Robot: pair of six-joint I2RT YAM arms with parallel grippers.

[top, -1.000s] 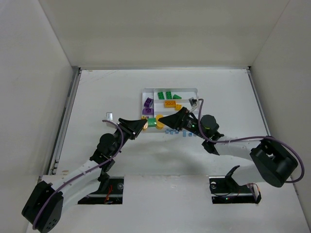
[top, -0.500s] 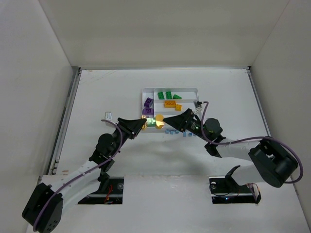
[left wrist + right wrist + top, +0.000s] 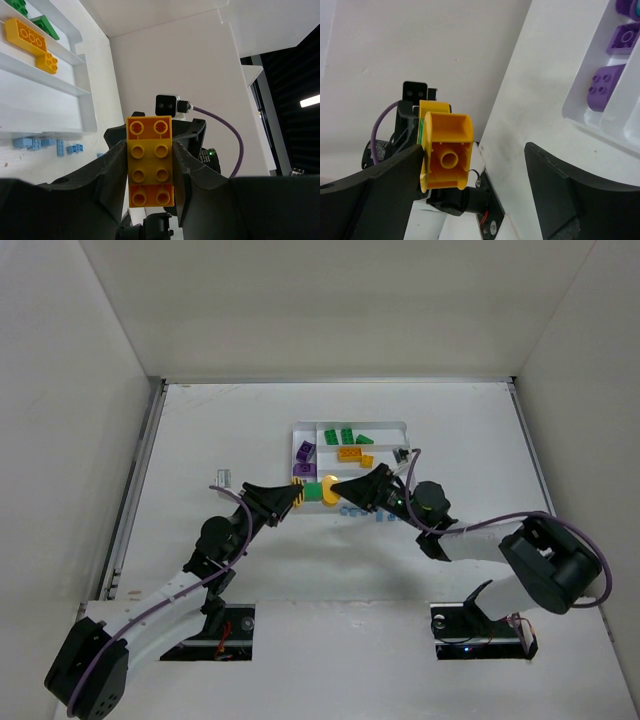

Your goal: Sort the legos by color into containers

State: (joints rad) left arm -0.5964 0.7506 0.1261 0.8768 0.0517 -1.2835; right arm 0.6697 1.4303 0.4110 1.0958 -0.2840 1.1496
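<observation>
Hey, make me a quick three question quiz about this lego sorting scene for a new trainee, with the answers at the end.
1. True or false: the left claw is clamped on a yellow-orange brick.
2. Which colour of lego lies on the table beside the tray? A green, B light blue, C purple.
3. Fill in: the right claw has its jaws ____.
Key: 1 true. 2 B, the light-blue legos. 3 open.

Loose legos (image 3: pixel 42 144) just before tray (image 3: pixel 89 112)
</observation>
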